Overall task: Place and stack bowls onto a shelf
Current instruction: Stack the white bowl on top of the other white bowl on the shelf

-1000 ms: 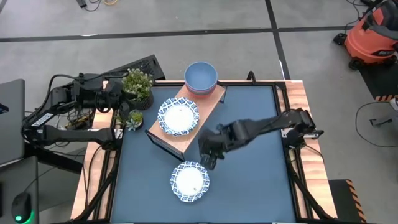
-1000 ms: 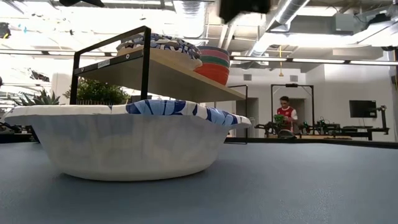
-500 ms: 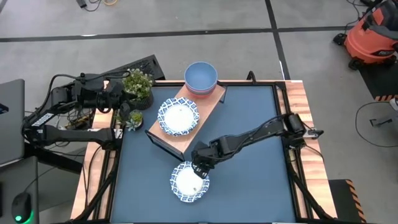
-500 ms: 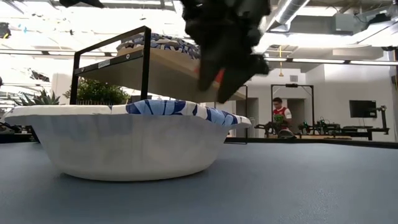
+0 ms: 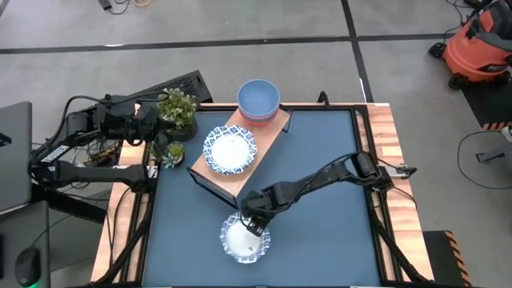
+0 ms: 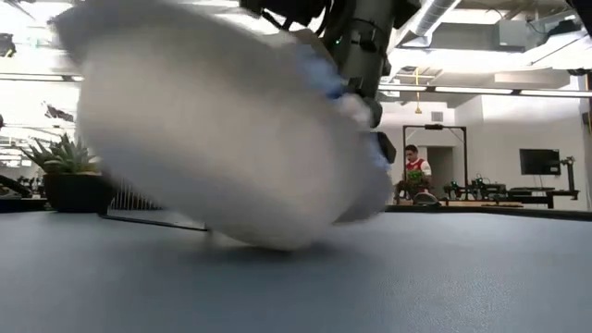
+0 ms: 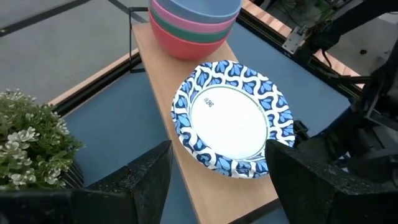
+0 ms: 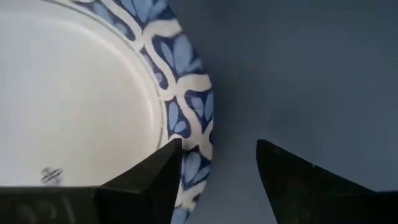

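Observation:
A white bowl with a blue patterned rim (image 5: 242,242) stands tipped on the dark blue table near its front edge. My right gripper (image 5: 253,225) is open at the bowl's far-right rim, pointing steeply down. The light-wood shelf (image 5: 272,128) at the far side carries another patterned bowl (image 5: 230,150) and a stack of small plain bowls (image 5: 258,100), light blue on top. My left gripper (image 7: 217,193) waits open, high over the table's far left corner, looking at the shelf (image 7: 155,62). My right gripper straddles the bowl's rim (image 8: 194,163) from above. One finger (image 8: 152,180) is inside against the inner wall and the other (image 8: 298,186) is outside over the table. The bowl is tilted, its near side raised and the far part of its base on the table (image 6: 268,245).
Two potted plants (image 5: 178,108) (image 5: 172,152) stand by the shelf's left end. Bare blue tabletop (image 5: 328,176) lies to the right of the shelf and the bowl. A person (image 6: 424,171) is far off in the room beyond.
My right gripper has come down and toward the table's near-left, onto the far-right rim of the bowl on the table. The bowl, flat on its base before, has tipped, and its near side has lifted.

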You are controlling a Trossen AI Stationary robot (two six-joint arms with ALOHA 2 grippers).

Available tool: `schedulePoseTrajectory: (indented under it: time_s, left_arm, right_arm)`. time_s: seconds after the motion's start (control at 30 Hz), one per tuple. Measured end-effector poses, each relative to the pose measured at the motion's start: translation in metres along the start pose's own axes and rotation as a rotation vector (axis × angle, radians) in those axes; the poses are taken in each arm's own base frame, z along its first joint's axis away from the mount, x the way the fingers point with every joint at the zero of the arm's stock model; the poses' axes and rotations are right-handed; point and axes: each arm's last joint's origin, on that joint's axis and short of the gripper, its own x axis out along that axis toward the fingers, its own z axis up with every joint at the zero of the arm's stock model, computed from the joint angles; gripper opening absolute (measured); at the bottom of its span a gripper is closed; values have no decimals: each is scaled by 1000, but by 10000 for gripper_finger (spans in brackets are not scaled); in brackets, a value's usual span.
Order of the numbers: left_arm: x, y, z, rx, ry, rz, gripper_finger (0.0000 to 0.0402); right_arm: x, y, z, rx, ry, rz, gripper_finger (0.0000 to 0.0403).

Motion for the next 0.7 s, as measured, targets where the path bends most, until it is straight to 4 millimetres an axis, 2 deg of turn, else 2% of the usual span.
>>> schedulePoseTrajectory:
  time_s: [0.4,0.7]
  left_arm:
    - [0,0,0,-5,-1,0,243]
    - [0,0,0,-5,-4,7,243]
  right_arm:
    - [-40,-1,0,19,-45,-14,226]
    - [-30,3,-4,18,-90,23,226]
